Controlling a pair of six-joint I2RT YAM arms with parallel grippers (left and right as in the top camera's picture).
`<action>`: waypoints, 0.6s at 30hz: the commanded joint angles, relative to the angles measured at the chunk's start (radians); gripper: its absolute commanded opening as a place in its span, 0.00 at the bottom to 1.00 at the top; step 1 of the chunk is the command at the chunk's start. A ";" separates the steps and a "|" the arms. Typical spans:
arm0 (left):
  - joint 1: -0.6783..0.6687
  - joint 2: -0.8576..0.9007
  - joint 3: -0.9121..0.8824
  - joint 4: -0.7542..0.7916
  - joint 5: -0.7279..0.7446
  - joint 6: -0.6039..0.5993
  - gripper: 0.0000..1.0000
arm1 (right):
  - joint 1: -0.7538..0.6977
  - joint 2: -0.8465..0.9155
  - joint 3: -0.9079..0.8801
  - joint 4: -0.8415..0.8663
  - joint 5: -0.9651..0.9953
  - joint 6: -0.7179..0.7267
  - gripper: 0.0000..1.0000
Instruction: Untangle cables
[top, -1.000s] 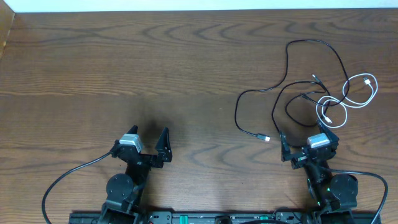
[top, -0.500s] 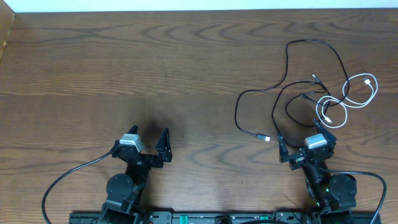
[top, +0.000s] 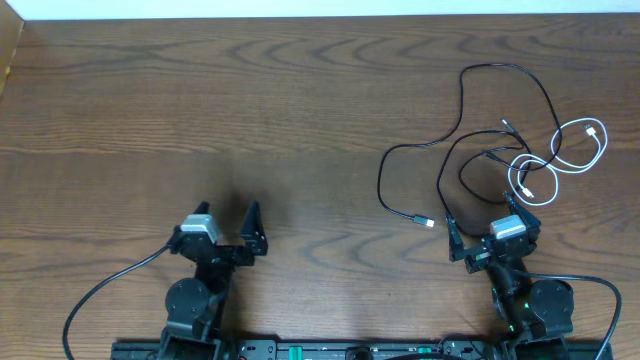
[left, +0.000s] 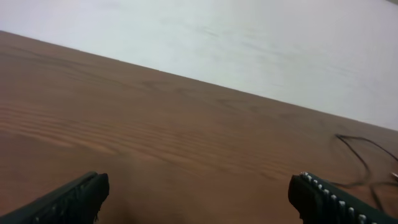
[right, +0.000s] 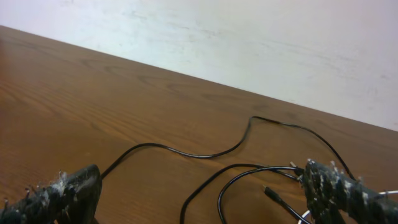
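The cables lie tangled on the right half of the wooden table (top: 300, 110). Black cables (top: 381, 170) loop wide, and one plug end (top: 427, 222) points to the right. A shorter white cable (top: 594, 130) coils over them at the far right. My right gripper (top: 488, 216) stands open just in front of the tangle and holds nothing. In the right wrist view black loops (right: 186, 154) and a plug (right: 273, 194) lie between the spread fingers of my right gripper (right: 199, 193). My left gripper (top: 226, 212) is open over bare wood, far left of the cables. In its wrist view, where the left gripper (left: 199, 199) holds nothing, a black strand (left: 360, 149) shows at the right edge.
Thick black wires (top: 110, 290) arc from both grippers out to the sides and down to the table's front edge. A pale wall (left: 249, 37) rises behind the table's far edge.
My left gripper has swung a little to the left. My right gripper shifted slightly left and toward the cables, then held still. The cables have not moved.
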 joint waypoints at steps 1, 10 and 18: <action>0.072 -0.009 -0.013 -0.047 -0.035 0.016 0.98 | 0.006 -0.007 -0.001 -0.004 0.003 -0.011 0.99; 0.175 -0.009 -0.013 -0.047 -0.035 0.017 0.98 | 0.006 -0.008 -0.001 -0.004 0.003 -0.011 0.99; 0.175 -0.009 -0.013 -0.047 -0.035 0.016 0.98 | 0.006 -0.008 -0.001 -0.004 0.003 -0.011 0.99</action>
